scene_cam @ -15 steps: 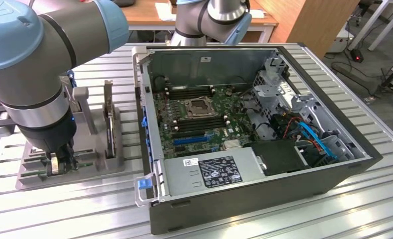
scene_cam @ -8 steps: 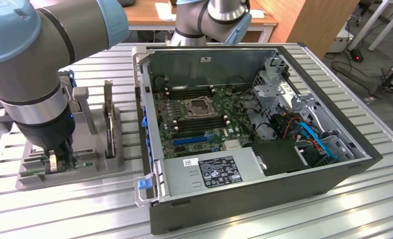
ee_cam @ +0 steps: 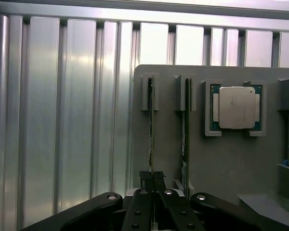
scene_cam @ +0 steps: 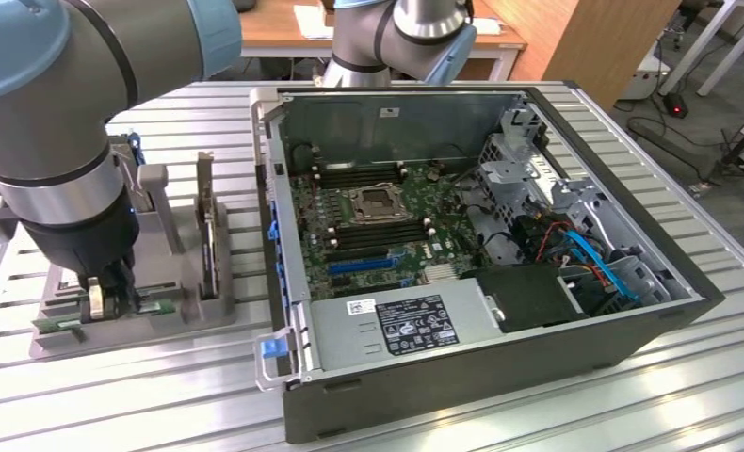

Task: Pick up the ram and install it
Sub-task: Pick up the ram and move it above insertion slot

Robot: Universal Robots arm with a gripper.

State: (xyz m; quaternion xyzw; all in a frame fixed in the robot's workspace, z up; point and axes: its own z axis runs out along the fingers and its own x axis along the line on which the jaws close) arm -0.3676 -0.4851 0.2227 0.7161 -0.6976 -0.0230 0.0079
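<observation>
1. Well, the pincer point(ee_cam: 152, 185) is down at the grey holder point(ee_cam: 231, 159). The holder stands on the ribbed metal table point(scene_cam: 158, 395), to the exterior view's left of the open computer case point(scene_cam: 574, 348).
2. The pincer's fingers are squeezed nearly together on the thin top edge of the ram point(ee_cam: 151, 125).
3. The ram stands on its edge in a slot of the holder. Just beside it, another thin board point(ee_cam: 185, 125) sits in its own slot. Past that lies the square silver processor chip point(ee_cam: 236, 107).
4. So I think this is the picking-up step. The stick is grabbed but not lifted out yet.
5. I think getting it out calls for a straight pull out of the slot with no leaning. That way it won't bend or bump its neighbour.
6. The green main board point(scene_cam: 438, 202) inside the case is well apart from the ram.
</observation>
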